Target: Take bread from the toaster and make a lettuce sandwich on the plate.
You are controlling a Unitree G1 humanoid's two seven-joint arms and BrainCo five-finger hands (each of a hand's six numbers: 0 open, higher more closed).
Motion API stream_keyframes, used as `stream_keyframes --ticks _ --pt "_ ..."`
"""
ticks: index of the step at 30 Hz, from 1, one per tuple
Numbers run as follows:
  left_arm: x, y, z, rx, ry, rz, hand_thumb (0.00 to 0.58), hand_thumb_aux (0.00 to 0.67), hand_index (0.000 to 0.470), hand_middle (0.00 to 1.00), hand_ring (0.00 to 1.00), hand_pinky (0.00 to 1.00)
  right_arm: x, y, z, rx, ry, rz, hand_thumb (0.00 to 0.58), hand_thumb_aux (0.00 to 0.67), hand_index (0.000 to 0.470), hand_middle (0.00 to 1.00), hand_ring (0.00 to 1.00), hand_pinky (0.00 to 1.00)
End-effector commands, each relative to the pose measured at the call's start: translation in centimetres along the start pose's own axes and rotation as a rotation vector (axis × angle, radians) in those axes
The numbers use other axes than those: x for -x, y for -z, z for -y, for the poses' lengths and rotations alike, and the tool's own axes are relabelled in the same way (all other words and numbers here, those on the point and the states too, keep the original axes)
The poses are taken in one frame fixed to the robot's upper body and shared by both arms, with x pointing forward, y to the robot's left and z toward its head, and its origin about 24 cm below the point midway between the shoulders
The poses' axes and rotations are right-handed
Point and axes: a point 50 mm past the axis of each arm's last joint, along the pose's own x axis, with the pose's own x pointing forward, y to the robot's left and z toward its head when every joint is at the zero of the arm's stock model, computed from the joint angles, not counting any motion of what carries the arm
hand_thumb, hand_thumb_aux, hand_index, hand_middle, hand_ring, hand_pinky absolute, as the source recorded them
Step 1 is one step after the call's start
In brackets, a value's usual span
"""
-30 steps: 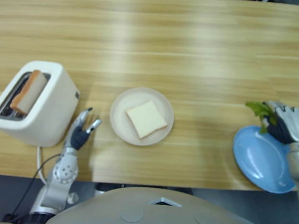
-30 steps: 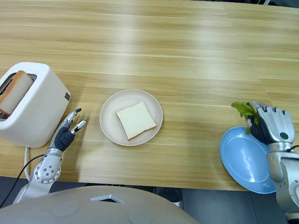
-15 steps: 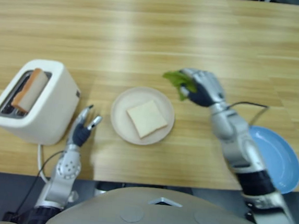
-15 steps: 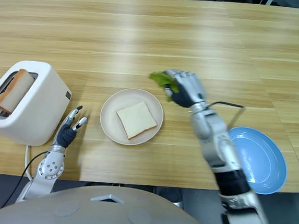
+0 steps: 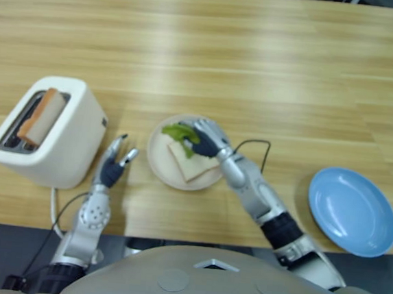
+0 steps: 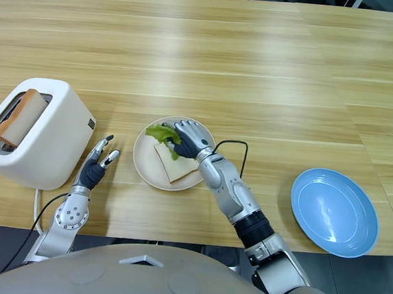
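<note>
A cream plate [image 6: 144, 172] lies in the table's middle with a slice of white bread [image 6: 177, 167] on it. My right hand [image 6: 190, 142] is over the plate, shut on a green lettuce leaf [image 6: 161, 133] that hangs above the slice's far-left corner. The white toaster [image 6: 35, 145] stands at the left with a browned slice of bread [image 6: 20, 118] upright in its slot. My left hand [image 6: 93, 169] is held open above the table between toaster and plate, holding nothing.
An empty blue plate [image 6: 334, 212] lies at the right near the table's front edge. The toaster's white cord [image 6: 37, 202] runs off the front edge beside my left arm. A thin black cable [image 6: 238, 147] loops by my right wrist.
My right hand carried the lettuce from above the blue plate leftward across the table to above the cream plate. The left hand has hardly moved.
</note>
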Motion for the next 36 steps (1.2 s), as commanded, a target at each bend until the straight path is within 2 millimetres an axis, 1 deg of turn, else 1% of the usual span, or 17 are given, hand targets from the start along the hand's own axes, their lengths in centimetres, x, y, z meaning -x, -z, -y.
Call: stream_keyframes --ticks 1,11,15,18,19,21,22,23,24,25,28,32,36 --pt "0.2 0.3 0.7 -0.014 0.043 -0.017 0.000 0.000 0.000 0.00 0.00 0.00 0.4 0.8 -0.9 -0.004 -0.032 -0.030 0.580 0.670 0.460 1.00 1.00 1.00" --pt "0.3 0.3 1.0 -0.020 0.046 -0.021 0.000 0.000 0.000 0.00 0.00 0.00 0.9 0.7 -1.3 -0.029 -0.052 -0.032 0.580 0.670 0.460 1.00 1.00 1.00" --pt "0.4 0.4 1.0 -0.024 0.047 -0.023 0.000 0.000 0.000 0.00 0.00 0.00 1.4 2.1 -1.8 0.016 -0.087 -0.082 0.580 0.670 0.460 1.00 1.00 1.00" --pt "0.4 0.4 0.9 -0.026 0.048 -0.024 0.000 0.000 0.000 0.00 0.00 0.00 1.8 3.6 -2.5 0.073 -0.134 -0.139 0.580 0.670 0.460 1.00 1.00 1.00" --pt "0.5 0.4 0.9 -0.027 0.048 -0.026 0.000 0.000 0.000 0.00 0.00 0.00 1.9 4.0 -2.9 0.091 -0.151 -0.154 0.580 0.670 0.460 0.70 0.70 0.70" --pt "0.6 0.4 0.9 -0.028 0.049 -0.027 0.000 0.000 0.000 0.00 0.00 0.00 2.1 4.5 -3.3 0.115 -0.169 -0.167 0.580 0.670 0.460 0.70 0.70 0.70" --pt "0.6 0.4 0.9 -0.028 0.050 -0.027 0.000 0.000 0.000 0.00 0.00 0.00 2.1 4.6 -3.4 0.127 -0.171 -0.170 0.557 0.536 0.368 0.00 0.00 0.00" --pt "0.6 0.4 0.9 -0.029 0.051 -0.027 0.000 0.000 0.000 0.00 0.00 0.00 2.1 4.7 -3.4 0.141 -0.170 -0.171 0.198 0.126 0.087 0.00 0.00 0.00" --pt "0.6 0.4 0.8 -0.032 0.053 -0.027 0.000 0.000 0.000 0.00 0.00 0.00 2.1 4.9 -3.6 0.162 -0.172 -0.173 0.198 0.126 0.087 0.00 0.00 0.00" --pt "0.7 0.5 0.8 -0.033 0.054 -0.028 0.000 0.000 0.000 0.00 0.00 0.00 2.1 5.0 -3.6 0.176 -0.172 -0.174 0.000 0.000 0.000 0.00 0.00 0.00" --pt "0.8 0.4 0.7 -0.044 0.055 -0.026 0.000 0.000 0.000 0.00 0.00 0.00 2.1 5.1 -3.6 0.220 -0.168 -0.169 0.000 0.000 0.000 0.00 0.00 0.00" --pt "0.8 0.4 0.6 -0.049 0.054 -0.025 0.000 0.000 0.000 0.00 0.00 0.00 2.0 4.7 -3.2 0.224 -0.148 -0.152 0.000 0.000 0.000 0.00 0.00 0.00" --pt "0.9 0.4 0.5 -0.058 0.054 -0.025 0.000 0.000 0.000 0.00 0.00 0.00 2.0 3.8 -2.6 0.231 -0.121 -0.115 0.000 0.000 0.000 0.00 0.00 0.00"
